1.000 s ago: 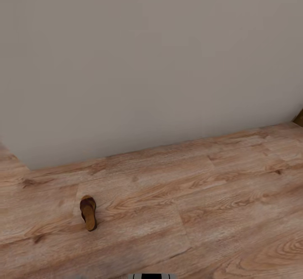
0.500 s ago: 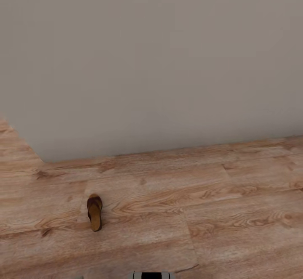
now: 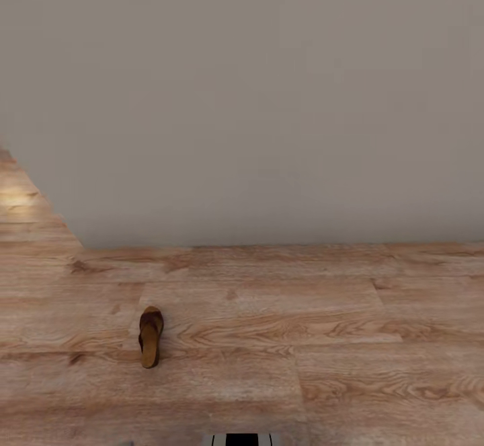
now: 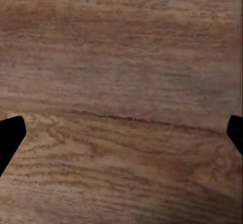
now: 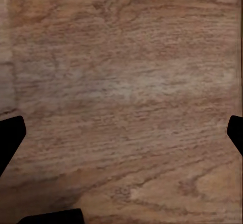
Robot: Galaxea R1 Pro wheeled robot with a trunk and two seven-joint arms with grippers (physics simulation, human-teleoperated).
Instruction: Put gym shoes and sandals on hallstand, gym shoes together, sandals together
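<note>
1. Where the head view looks forward and down, a plain grey wall (image 3: 255, 96) takes up the upper part, meeting the floor along a straight line; its corner stands at the left.
2. The floor (image 3: 323, 365), brown wood-grain planks, runs across the lower part and goes back past the wall's corner on the left, where a brighter patch lies on the boards. Both wrist views look straight onto the same planking.
3. One sandal (image 3: 150, 336) lies on the floor in the lower left of the head view, near the wall but apart from it, sole down, its length pointing roughly toward the wall, strap end farther from the robot. Nothing touches it.
4. The left gripper (image 4: 121, 135) hangs over bare floor with its dark fingertips (image 4: 10, 138) at opposite edges of the left wrist view, spread wide, nothing between them.
5. The right gripper (image 5: 121, 135) is likewise spread wide over bare floor, its fingertips (image 5: 10, 138) far apart and nothing held; a dark shape sits at one edge of that view, too little to identify.
6. A small black-and-white part of the robot (image 3: 242, 440) shows at the bottom edge of the head view.
</note>
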